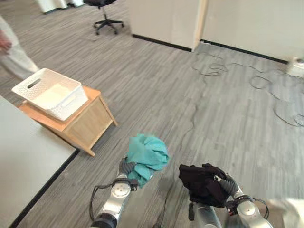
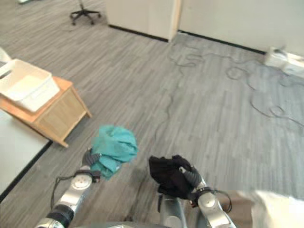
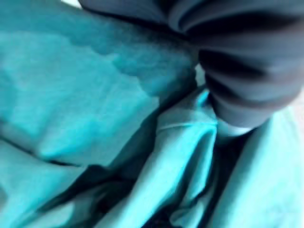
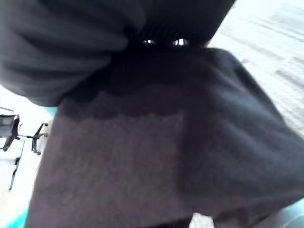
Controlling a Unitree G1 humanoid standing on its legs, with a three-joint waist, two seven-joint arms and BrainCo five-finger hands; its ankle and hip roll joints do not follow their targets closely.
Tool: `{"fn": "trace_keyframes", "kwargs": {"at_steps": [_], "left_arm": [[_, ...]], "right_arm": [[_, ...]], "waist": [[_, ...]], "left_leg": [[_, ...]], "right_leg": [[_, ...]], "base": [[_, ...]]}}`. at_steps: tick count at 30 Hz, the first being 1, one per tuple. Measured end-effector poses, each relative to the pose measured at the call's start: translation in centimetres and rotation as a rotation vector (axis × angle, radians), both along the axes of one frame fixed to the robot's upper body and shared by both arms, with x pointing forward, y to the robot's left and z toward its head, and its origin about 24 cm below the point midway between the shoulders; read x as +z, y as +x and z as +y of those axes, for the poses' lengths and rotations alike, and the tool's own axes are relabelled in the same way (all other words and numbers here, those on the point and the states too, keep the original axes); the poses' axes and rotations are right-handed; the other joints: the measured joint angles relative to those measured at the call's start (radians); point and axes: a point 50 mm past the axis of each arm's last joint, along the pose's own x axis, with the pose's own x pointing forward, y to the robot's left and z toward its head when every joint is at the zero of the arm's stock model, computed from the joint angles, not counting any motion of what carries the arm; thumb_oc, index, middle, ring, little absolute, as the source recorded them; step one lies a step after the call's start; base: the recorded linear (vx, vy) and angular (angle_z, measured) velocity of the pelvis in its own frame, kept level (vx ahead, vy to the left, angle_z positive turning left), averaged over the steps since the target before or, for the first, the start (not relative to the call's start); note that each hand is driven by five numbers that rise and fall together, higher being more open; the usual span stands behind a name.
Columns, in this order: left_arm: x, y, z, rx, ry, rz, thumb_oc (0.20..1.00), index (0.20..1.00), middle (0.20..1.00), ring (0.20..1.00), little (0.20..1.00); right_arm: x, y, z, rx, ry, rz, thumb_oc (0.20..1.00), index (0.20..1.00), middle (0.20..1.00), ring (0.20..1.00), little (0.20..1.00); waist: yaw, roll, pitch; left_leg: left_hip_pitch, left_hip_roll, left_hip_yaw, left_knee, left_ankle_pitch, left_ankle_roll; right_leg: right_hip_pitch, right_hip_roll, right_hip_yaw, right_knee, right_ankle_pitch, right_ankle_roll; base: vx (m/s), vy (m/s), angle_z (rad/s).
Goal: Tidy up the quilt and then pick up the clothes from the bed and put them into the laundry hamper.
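The grey plank floor spreads across the head views, with the pale wall cut off at the left edge. Beside the wall stands a low wooden cabinet, and on its top surface sits the white laundry hamper, well apart from both hands. An office chair stands by the far wall, its top cut off.

Both garments are off the bed and held up over the floor. The teal garment is bunched on top of the left hand, whose dark cover shows just beneath the cloth; the fingers are buried in the folds, so their curl cannot be made out. The left wrist view shows teal folds pressed against the ribbed cover. The black garment is wadded over the right hand, with silver showing at its edge; its fingers too are hidden under the fabric, their closure unreadable.
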Motion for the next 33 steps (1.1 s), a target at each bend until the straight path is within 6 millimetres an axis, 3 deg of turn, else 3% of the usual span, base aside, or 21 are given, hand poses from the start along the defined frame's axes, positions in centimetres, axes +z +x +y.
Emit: {"fn": "trace_keyframes", "kwargs": {"at_steps": [2, 4, 5, 6, 7, 9, 12, 13, 15, 17, 18, 19, 20, 21, 23, 26, 28, 29, 31, 32, 33], "left_arm": [[-1.4, -2.2, 0.6, 0.020, 0.008, 0.066, 0.200, 0.200, 0.200, 0.200, 0.200], [-3.1, -4.3, 0.4, 0.050, -0.013, 0.156, 0.200, 0.200, 0.200, 0.200, 0.200], [-3.4, -4.8, 0.1, 0.054, -0.029, 0.170, 0.200, 0.200, 0.200, 0.200, 0.200], [-2.6, -3.6, -0.9, 0.043, -0.066, 0.116, 0.200, 0.200, 0.200, 0.200, 0.200], [-2.6, -3.8, -1.1, 0.038, -0.073, 0.112, 0.200, 0.200, 0.200, 0.200, 0.200], [-2.8, -4.3, -0.6, 0.033, -0.065, 0.132, 0.200, 0.200, 0.200, 0.200, 0.200], [-2.2, -4.1, 0.2, 0.021, -0.054, 0.106, 0.200, 0.200, 0.200, 0.200, 0.200], [-1.8, -3.8, 0.0, 0.016, -0.060, 0.087, 0.200, 0.200, 0.200, 0.200, 0.200], [-1.5, -3.5, -0.1, 0.001, -0.058, 0.070, 0.200, 0.200, 0.200, 0.200, 0.200], [-1.5, -3.5, -0.1, 0.001, -0.059, 0.070, 0.200, 0.200, 0.200, 0.200, 0.200], [-1.5, -3.7, 0.2, 0.009, -0.051, 0.073, 0.200, 0.200, 0.200, 0.200, 0.200], [-1.6, -3.8, 0.5, 0.033, -0.054, 0.081, 0.200, 0.200, 0.200, 0.200, 0.200], [-1.9, -4.3, 0.5, 0.044, -0.059, 0.101, 0.200, 0.200, 0.200, 0.200, 0.200], [-2.3, -5.1, 0.7, 0.042, -0.051, 0.130, 0.200, 0.200, 0.200, 0.200, 0.200], [-2.5, -4.9, 0.6, 0.034, -0.045, 0.146, 0.200, 0.200, 0.200, 0.200, 0.200], [-2.1, -4.1, 0.4, 0.020, -0.038, 0.127, 0.200, 0.200, 0.200, 0.200, 0.200], [-0.9, -1.9, -0.1, -0.004, -0.033, 0.066, 0.200, 0.200, 0.200, 0.200, 0.200], [-0.5, -1.3, -0.1, -0.013, -0.025, 0.048, 0.200, 0.200, 0.200, 0.200, 0.200], [0.0, -1.1, 0.7, -0.024, 0.019, 0.029, 0.200, 0.200, 0.200, 0.200, 0.200], [0.1, -1.1, 1.2, -0.020, 0.036, 0.028, 0.200, 0.200, 0.200, 0.200, 0.200], [0.0, -1.3, 1.9, -0.002, 0.052, 0.035, 0.200, 0.200, 0.200, 0.200, 0.200]], "right_arm": [[-0.6, -0.6, 0.4, 0.004, 0.008, 0.026, 0.200, 0.200, 0.200, 0.200, 0.200], [-1.6, -1.4, -0.2, 0.008, -0.032, 0.090, 0.200, 0.200, 0.200, 0.200, 0.200], [-1.6, -1.2, -0.5, 0.009, -0.042, 0.092, 0.200, 0.200, 0.200, 0.200, 0.200], [-0.7, -0.8, -1.5, 0.020, -0.073, 0.069, 0.200, 0.200, 0.200, 0.200, 0.200], [-0.2, -0.4, -1.9, 0.033, -0.090, 0.052, 0.200, 0.200, 0.200, 0.200, 0.200], [1.0, 1.3, -2.2, 0.045, -0.110, -0.003, 0.200, 0.200, 0.200, 0.200, 0.200], [1.8, 2.2, -1.7, 0.059, -0.101, -0.047, 0.200, 0.200, 0.200, 0.200, 0.200], [2.0, 2.3, -1.6, 0.067, -0.103, -0.054, 0.200, 0.200, 0.200, 0.200, 0.200], [2.2, 2.7, -1.3, 0.086, -0.104, -0.064, 0.200, 0.200, 0.200, 0.200, 0.200], [2.0, 2.6, -1.2, 0.088, -0.102, -0.059, 0.200, 0.200, 0.200, 0.200, 0.200], [1.8, 2.4, -0.9, 0.092, -0.098, -0.051, 0.200, 0.200, 0.200, 0.200, 0.200], [1.6, 2.1, -0.6, 0.102, -0.094, -0.041, 0.200, 0.200, 0.200, 0.200, 0.200], [1.3, 1.8, -0.5, 0.108, -0.096, -0.028, 0.200, 0.200, 0.200, 0.200, 0.200], [0.7, 1.2, 0.0, 0.104, -0.078, -0.005, 0.200, 0.200, 0.200, 0.200, 0.200], [0.0, 0.2, 0.8, 0.121, -0.054, 0.022, 0.200, 0.200, 0.200, 0.200, 0.200], [-0.1, -0.2, 0.8, 0.105, -0.043, 0.023, 0.200, 0.200, 0.200, 0.200, 0.200], [0.3, 0.1, -0.1, 0.065, -0.046, 0.005, 0.200, 0.200, 0.200, 0.200, 0.200], [0.4, 0.1, -0.3, 0.057, -0.048, 0.002, 0.200, 0.200, 0.200, 0.200, 0.200], [0.4, -0.3, -1.1, 0.043, -0.062, 0.008, 0.200, 0.200, 0.200, 0.200, 0.200], [0.3, -0.4, -1.1, 0.041, -0.060, 0.010, 0.200, 0.200, 0.200, 0.200, 0.200], [0.3, -0.3, -1.0, 0.042, -0.056, 0.012, 0.200, 0.200, 0.200, 0.200, 0.200]], "waist": [[0.025, 0.011, -0.006], [0.031, 0.030, -0.012], [0.047, 0.035, -0.012], [0.072, 0.026, 0.000], [0.107, 0.021, 0.007], [0.128, -0.010, 0.025], [0.139, -0.065, 0.045], [0.134, -0.062, 0.044], [0.153, -0.040, 0.041], [0.160, -0.037, 0.026], [0.146, -0.049, 0.005], [0.129, -0.051, -0.009], [0.132, -0.027, -0.024], [0.142, -0.004, -0.058], [0.129, -0.031, -0.058], [0.105, -0.031, -0.053], [0.070, 0.033, -0.021], [0.055, 0.042, -0.014], [0.049, 0.054, -0.021], [0.049, 0.032, -0.027], [0.053, 0.008, -0.031]], "left_leg": [[0.094, 0.033, 0.004, 0.017, -0.024, -0.034], [0.048, 0.087, 0.017, 0.319, -0.051, -0.107], [-0.053, 0.106, 0.022, 0.505, -0.018, -0.115], [-0.283, 0.127, 0.028, 0.900, 0.170, -0.038], [-0.344, 0.127, 0.035, 0.974, 0.151, -0.049], [-0.457, 0.067, 0.031, 0.958, 0.092, -0.074], [-0.537, 0.062, 0.228, 0.698, 0.075, -0.057], [-0.535, 0.066, 0.323, 0.485, 0.099, -0.028], [-0.543, 0.051, 0.429, 0.230, 0.158, -0.026], [-0.524, 0.028, 0.545, 0.132, 0.163, -0.014], [-0.509, 0.025, 0.738, 0.134, 0.135, -0.014], [-0.478, 0.007, 0.768, 0.194, 0.122, 0.076], [-0.444, 0.004, 0.730, 0.167, 0.128, 0.121], [-0.360, -0.016, 0.652, 0.065, 0.198, 0.195], [-0.269, -0.046, 0.504, 0.047, 0.178, 0.209], [-0.178, -0.061, 0.344, 0.039, 0.152, 0.199], [-0.123, 0.006, 0.168, 0.027, 0.133, 0.170], [-0.120, 0.021, 0.154, 0.033, 0.139, 0.162], [-0.073, 0.050, 0.088, 0.031, 0.081, 0.141], [-0.044, 0.063, 0.056, 0.026, 0.059, 0.068], [-0.031, 0.065, 0.050, 0.023, 0.052, 0.058]], "right_leg": [[0.060, 0.016, -0.042, 0.055, 0.010, -0.016], [0.125, 0.063, -0.057, 0.127, 0.180, -0.084], [0.141, 0.072, -0.077, 0.132, 0.174, -0.095], [0.151, 0.080, -0.115, 0.138, 0.181, -0.189], [0.168, 0.096, -0.097, 0.125, 0.188, -0.211], [0.270, 0.124, -0.081, 0.045, 0.183, -0.235], [0.439, 0.137, -0.130, -0.077, 0.124, -0.218], [0.473, 0.155, -0.168, -0.076, 0.103, -0.212], [0.549, 0.194, -0.232, -0.076, 0.025, -0.148], [0.610, 0.206, -0.280, -0.076, -0.043, -0.138], [0.646, 0.204, -0.347, -0.075, -0.103, -0.067], [0.676, 0.211, -0.373, -0.021, -0.129, -0.039], [0.677, 0.229, -0.373, 0.040, -0.132, -0.041], [0.675, 0.243, -0.350, 0.178, -0.144, -0.012], [0.491, 0.113, -0.324, 0.732, -0.138, 0.031], [0.309, 0.019, -0.230, 0.942, -0.140, 0.030], [0.212, 0.011, -0.230, 0.743, -0.160, -0.006], [0.201, 0.006, -0.226, 0.643, -0.154, -0.008], [0.162, -0.063, -0.209, 0.276, -0.085, 0.043], [0.164, -0.087, -0.180, 0.056, -0.021, 0.040], [0.157, -0.100, -0.152, 0.008, 0.023, 0.043]], "base": [[0.46, -0.249, 0.16], [0.59, -0.562, 0.42], [0.64, -0.534, 0.50], [0.30, -0.169, 0.03], [0.57, -0.179, -0.49], [0.62, -0.133, -0.53], [0.59, -0.018, 0.16], [0.50, 0.045, 0.36], [0.83, 0.058, 0.28], [0.77, 0.083, 0.45], [0.49, 0.144, 0.90], [0.74, 0.195, 0.86], [0.66, 0.161, 0.64], [0.90, 0.183, 0.62], [0.64, 0.111, 1.14], [0.49, -0.113, 1.59], [0.67, -0.262, 2.10], [0.76, -0.413, 2.34], [0.91, -0.497, 1.98], [0.78, -0.459, 1.40], [0.66, -0.403, 1.22]]}}
